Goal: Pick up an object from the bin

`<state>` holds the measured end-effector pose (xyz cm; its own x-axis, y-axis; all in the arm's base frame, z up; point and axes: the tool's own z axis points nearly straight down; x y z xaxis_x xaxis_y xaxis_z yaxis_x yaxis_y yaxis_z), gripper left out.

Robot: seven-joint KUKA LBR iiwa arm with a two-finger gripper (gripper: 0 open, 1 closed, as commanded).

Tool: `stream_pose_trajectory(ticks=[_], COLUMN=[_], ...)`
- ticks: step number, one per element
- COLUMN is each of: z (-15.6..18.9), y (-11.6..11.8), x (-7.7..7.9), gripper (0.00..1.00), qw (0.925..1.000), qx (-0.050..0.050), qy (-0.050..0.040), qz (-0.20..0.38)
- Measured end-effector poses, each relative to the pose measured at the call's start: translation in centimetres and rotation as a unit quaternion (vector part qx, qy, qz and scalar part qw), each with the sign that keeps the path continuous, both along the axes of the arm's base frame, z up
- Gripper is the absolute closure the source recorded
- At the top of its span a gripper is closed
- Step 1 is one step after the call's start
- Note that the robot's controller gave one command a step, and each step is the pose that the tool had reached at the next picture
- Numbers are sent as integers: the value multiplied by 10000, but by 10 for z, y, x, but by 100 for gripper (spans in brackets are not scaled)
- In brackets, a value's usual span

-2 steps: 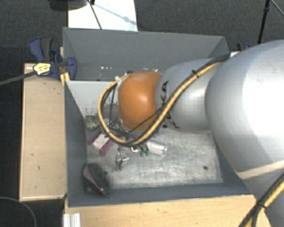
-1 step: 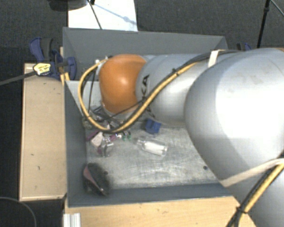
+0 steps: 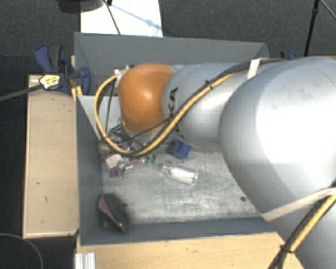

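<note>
My gripper (image 3: pixel 119 134) shows as a dark body under the arm's orange cover, low over the bin's left side. Just below it lies a small pink and white thing (image 3: pixel 113 162). Beside that lies a thin purple and green piece (image 3: pixel 136 161). A clear plastic bottle (image 3: pixel 180 174) lies on its side a little to the right. A blue block (image 3: pixel 180 149) peeks out from under the arm.
A dark brush-like thing (image 3: pixel 113 210) with a reddish end rests in the bin's front left corner. The arm and its yellow cable cover the back and right of the bin. Bare floor shows along the front.
</note>
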<state>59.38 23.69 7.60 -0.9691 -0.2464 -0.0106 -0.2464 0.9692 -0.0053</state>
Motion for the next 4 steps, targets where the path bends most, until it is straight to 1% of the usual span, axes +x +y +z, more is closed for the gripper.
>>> stream_pose_trajectory(ticks=[1, 2, 3, 4], z=[98, 93, -9, -5], y=[-11, -11, -16, -15], x=[-15, -16, -13, -12], gripper=[100, 0, 0, 100], qw=[10000, 10000, 9993, 9993], qx=[33, 21, 17, 27], qy=[5, 44, 58, 39], qz=[-25, -27, -357, -361])
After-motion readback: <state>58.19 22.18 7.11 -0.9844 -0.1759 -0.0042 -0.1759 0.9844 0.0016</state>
